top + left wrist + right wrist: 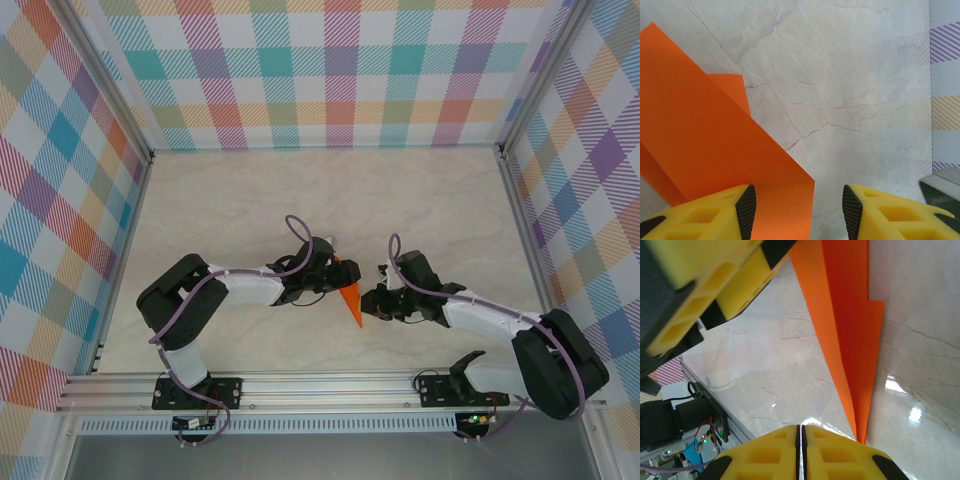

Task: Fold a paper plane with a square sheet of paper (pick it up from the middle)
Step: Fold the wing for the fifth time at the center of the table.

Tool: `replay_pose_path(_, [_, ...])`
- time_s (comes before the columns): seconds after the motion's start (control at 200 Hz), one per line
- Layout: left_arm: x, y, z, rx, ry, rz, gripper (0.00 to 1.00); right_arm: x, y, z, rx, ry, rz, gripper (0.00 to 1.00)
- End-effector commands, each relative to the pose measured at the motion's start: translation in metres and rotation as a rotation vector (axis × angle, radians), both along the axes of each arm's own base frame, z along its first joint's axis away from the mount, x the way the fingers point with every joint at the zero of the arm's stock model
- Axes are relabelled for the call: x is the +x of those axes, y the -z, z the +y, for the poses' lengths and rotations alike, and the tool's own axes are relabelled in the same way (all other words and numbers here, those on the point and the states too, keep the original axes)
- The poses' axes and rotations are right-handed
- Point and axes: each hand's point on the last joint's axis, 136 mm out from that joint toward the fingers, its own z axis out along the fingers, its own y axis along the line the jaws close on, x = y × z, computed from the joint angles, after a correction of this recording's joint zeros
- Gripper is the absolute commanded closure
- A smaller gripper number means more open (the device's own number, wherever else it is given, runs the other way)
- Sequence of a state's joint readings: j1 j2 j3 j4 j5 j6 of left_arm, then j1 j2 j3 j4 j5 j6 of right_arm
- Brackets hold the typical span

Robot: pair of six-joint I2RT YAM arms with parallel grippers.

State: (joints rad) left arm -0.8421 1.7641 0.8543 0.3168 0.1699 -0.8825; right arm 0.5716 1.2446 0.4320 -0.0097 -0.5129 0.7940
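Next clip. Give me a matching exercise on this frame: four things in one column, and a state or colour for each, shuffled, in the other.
Things
1. left yellow-fingered pincer
2. right yellow-fingered pincer
3. folded bright orange paper sheet
4. marbled table top

States
A. pale, with thin grey veins
B. fingers pressed together
C. tapers to a sharp point
D. fingers standing apart

Pairs: 1-D, 2-B, 3-C, 4-A
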Motion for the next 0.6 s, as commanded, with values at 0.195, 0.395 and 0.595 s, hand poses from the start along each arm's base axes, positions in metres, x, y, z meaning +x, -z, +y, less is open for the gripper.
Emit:
replay_pose_path(0.195, [0.001, -0.001, 0.002, 0.033, -0.011, -0.022, 0.49, 0.019, 0.008, 0.021, 0.030, -0.005, 0.043, 0.89])
replay_pose_path(0.395, [0.001, -0.004, 0.004, 0.043, -0.010, -0.033, 0.49, 0.014, 0.033, 0.017, -0.021, -0.008, 0.095, 0.89])
replay_pose_path(0.595, [0.002, -0.021, 0.000, 0.004, 0.000, -0.059, 0.48, 0.003, 0.053, 0.012, -0.046, -0.030, 0.141, 0.90])
